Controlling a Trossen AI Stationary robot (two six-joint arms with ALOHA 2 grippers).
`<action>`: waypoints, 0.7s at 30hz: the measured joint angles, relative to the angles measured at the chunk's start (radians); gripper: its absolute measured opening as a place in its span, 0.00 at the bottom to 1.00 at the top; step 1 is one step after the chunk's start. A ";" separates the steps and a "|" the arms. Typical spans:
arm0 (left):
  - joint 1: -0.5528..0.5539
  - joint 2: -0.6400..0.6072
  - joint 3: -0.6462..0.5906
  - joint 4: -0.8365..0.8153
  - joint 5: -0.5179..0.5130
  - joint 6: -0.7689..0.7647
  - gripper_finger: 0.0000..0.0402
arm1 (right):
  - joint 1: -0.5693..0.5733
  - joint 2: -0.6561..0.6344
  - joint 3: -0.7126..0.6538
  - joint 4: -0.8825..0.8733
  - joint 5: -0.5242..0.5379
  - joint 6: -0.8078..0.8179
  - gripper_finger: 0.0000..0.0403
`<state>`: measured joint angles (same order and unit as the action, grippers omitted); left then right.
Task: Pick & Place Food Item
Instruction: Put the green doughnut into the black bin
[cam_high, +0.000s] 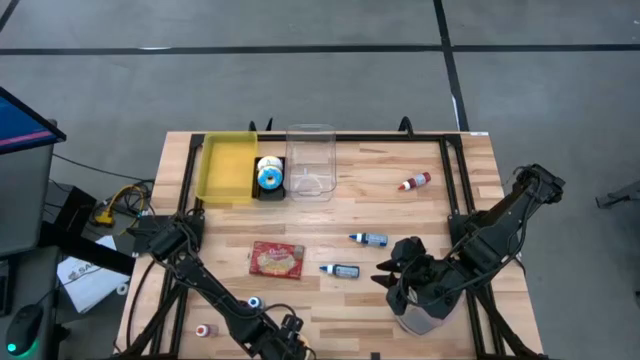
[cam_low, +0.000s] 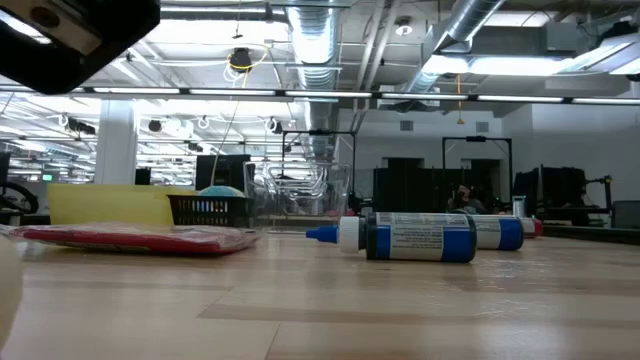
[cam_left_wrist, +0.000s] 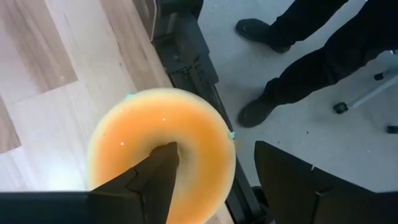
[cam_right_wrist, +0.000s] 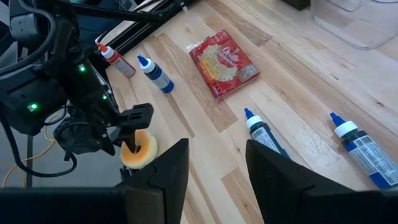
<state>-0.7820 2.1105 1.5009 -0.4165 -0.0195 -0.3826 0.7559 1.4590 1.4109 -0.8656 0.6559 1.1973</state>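
The left gripper (cam_left_wrist: 214, 180) hangs low at the near edge of the table (cam_high: 400, 215), its fingers (cam_left_wrist: 149, 186) parted wide around an orange doughnut (cam_left_wrist: 161, 146); one finger sits in the doughnut's hole and the other stands outside the ring toward the table's edge, so one side of the ring lies between them; whether they already press on it I cannot tell; the right wrist view shows the same doughnut (cam_right_wrist: 139, 152) at the tip of that gripper (cam_right_wrist: 134, 134), close over the table's edge; the right gripper (cam_right_wrist: 214, 162) hangs above the table's right side, fingers part open with nothing between them; on the table lie a red snack packet (cam_high: 276, 259), two blue-capped bottles (cam_high: 341, 270) near the middle, a red-capped bottle (cam_high: 414, 181), a yellow tray (cam_high: 226, 167) and a clear container (cam_high: 311, 160) at the far side; a person's dark legs and shoes (cam_left_wrist: 298, 56) stand on the floor beside the table.
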 joint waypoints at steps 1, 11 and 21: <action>0.002 0.000 -0.008 0.006 0.001 -0.010 0.51 | 0.000 0.000 0.000 0.000 0.000 0.000 0.38; 0.012 -0.005 -0.062 0.064 0.045 -0.071 0.40 | 0.001 0.000 0.000 -0.002 -0.001 0.000 0.38; 0.102 -0.135 -0.063 0.067 0.048 -0.131 0.18 | 0.001 0.000 0.000 -0.002 -0.003 0.000 0.38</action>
<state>-0.6798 1.9759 1.4376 -0.3496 0.0288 -0.5132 0.7570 1.4590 1.4109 -0.8677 0.6527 1.1969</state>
